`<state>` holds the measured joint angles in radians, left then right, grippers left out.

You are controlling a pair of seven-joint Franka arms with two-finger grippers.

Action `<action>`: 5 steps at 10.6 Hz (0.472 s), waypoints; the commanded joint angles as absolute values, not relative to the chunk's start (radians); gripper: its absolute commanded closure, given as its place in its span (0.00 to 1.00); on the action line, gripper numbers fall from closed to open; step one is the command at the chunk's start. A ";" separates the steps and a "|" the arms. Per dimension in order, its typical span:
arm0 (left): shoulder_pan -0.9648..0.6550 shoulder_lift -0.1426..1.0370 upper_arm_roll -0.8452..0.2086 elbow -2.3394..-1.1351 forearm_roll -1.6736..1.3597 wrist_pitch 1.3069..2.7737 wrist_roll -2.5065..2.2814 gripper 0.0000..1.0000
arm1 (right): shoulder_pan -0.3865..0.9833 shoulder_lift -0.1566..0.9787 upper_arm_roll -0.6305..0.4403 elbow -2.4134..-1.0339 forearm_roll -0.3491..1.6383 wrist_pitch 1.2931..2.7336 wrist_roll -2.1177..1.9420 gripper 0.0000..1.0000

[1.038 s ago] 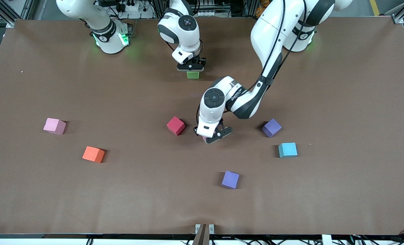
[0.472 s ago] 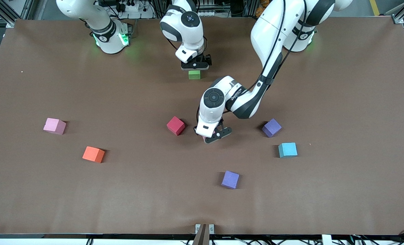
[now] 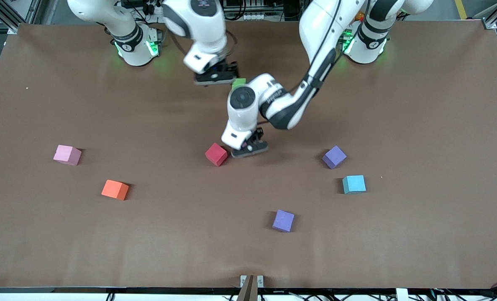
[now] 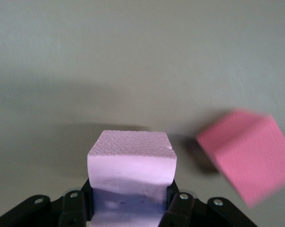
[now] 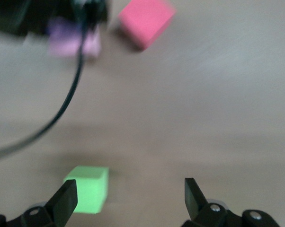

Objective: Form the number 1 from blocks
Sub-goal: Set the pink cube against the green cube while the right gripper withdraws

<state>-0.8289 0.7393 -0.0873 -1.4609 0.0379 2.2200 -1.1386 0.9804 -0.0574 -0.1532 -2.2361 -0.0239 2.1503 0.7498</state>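
left gripper [image 3: 248, 148] hangs low over the table [image 3: 420, 104] just beside the red block [image 3: 216, 154], jaws pinching a pale pink block [image 4: 131, 163]; in left wrist view that cube sits square between the black fingers [image 4: 180, 208], top face dimpled, right edge slightly nicked. in front view the held cube is hidden under the hand. right gripper [image 3: 215, 76] is up over the table's robot-side edge area, near the green block [image 3: 239, 82], jaws spread w/ nothing between; right wrist view shows both fingertips [image 5: 64, 201] wide apart and the green cube on the table below, off toward one finger.

no containers in view; all blocks lie loose on the brown table.

blocks: small matte foam cubes, same size, one flat colour each. green one is partly covered by the left arm's wrist in front view. red one stands turned corner-on, mid table. a 2nd pink block [image 3: 67, 154] sits toward the right arm's end, w/ the orange block [image 3: 115, 190] nearer the front camera than it. toward the left arm's end: a purple block [image 3: 334, 156], w/ the cyan block [image 3: 354, 184] near it and nearer the camera. another purple block [image 3: 283, 220] lies nearest the camera, well apart from the rest.
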 commanded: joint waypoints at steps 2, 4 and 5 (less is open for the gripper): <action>-0.942 0.568 -0.100 -1.673 0.084 2.261 -1.124 1.00 | 0.769 -0.106 -0.233 -2.208 -0.041 2.082 0.441 0.00; -0.953 0.560 -0.124 -1.738 0.124 2.357 -1.127 1.00 | 0.630 -0.068 -0.235 -2.160 -0.043 2.079 0.368 0.00; -0.956 0.571 -0.124 -1.738 0.132 2.361 -1.127 1.00 | 0.591 -0.037 -0.235 -2.137 -0.041 2.083 0.359 0.00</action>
<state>-0.9684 0.5917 -0.1190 -1.6855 0.1002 2.3237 -1.1378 0.6372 -0.0896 -0.2477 -2.1889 -0.0320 2.0972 0.3723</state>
